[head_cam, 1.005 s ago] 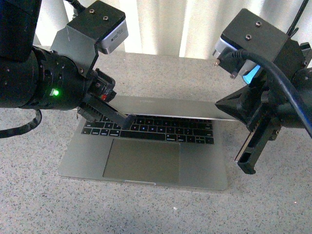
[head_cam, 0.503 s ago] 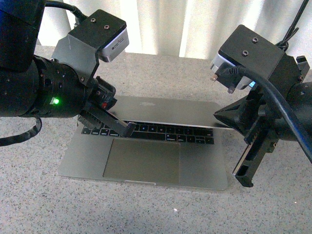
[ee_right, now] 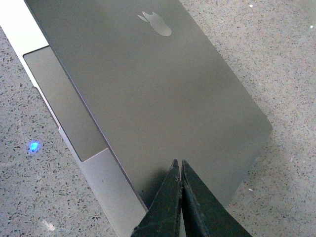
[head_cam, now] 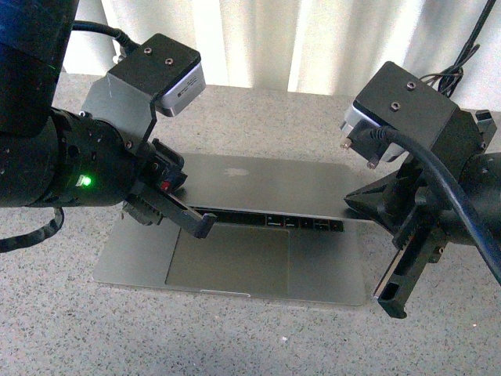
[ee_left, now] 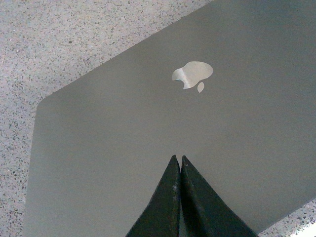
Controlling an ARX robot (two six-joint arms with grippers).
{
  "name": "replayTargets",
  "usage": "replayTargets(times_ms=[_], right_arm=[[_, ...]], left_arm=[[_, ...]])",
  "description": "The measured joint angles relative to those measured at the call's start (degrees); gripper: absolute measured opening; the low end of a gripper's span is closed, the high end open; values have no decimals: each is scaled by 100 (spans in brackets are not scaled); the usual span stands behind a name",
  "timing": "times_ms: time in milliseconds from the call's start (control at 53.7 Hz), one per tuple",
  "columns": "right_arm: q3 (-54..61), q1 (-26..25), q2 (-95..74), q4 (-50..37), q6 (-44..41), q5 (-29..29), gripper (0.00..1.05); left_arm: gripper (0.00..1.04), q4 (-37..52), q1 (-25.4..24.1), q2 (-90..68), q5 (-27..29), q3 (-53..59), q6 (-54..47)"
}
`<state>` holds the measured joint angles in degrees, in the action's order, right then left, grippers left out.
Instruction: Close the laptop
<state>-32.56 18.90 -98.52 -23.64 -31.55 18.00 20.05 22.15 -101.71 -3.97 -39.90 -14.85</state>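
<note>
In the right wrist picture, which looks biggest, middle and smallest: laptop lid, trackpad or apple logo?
Largest: dark grey metal laptop lid.
Then: flat grey trackpad, partly hidden by the lid.
Smallest: pale apple logo.

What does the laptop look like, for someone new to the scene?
On the speckled table, before the pale curtain, lies a thin grey slab. It is the laptop, lid nearly down over a black key row, the only thing bearing a pale apple logo.

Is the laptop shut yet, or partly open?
Partly open: on the laptop, the lid slants low over the base, leaving a strip of keys and the trackpad uncovered.
</note>
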Motion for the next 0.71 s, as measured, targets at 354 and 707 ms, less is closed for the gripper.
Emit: replayTargets(times_ms=[354,707], right_arm=[[85,-57,-186,-129,44,59,1],[114,-90,-501,-330,96,98,1]], left_arm=[[4,177,-2,-138,-90,66,247],[4,258,-68,-363,-219,114,411]])
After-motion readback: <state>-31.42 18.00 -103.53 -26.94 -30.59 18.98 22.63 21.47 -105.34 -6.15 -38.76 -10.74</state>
